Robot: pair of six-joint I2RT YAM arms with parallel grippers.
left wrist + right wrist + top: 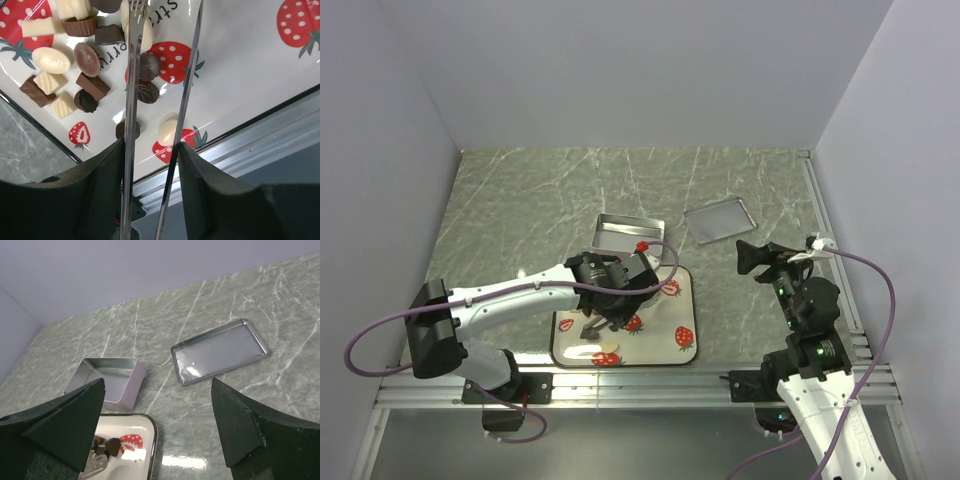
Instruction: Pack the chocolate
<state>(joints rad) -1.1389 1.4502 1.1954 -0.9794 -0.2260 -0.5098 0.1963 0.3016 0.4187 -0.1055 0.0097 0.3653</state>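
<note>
The chocolate (90, 59) lies as several small dark, light brown and cream pieces on a strawberry-print tray (240, 75). My left gripper (151, 147) is shut on a pair of metal tongs (131, 90), whose two blades stand apart over the tray. Two dark pieces (148, 80) and a cream one (167, 131) show between the blades. From above, the left gripper (610, 298) hangs over the tray (680, 300), with cream chocolate (605, 357) near its front edge. My right gripper (157, 410) stands open, raised right of the tray (150, 440), with nothing in it.
An open metal tin (628, 235) stands just behind the tray, also in the right wrist view as the tin (107, 377). Its flat lid (718, 219) lies to the right on the marble table, seen too as the lid (220, 351). An aluminium rail (260, 145) runs along the table's near edge.
</note>
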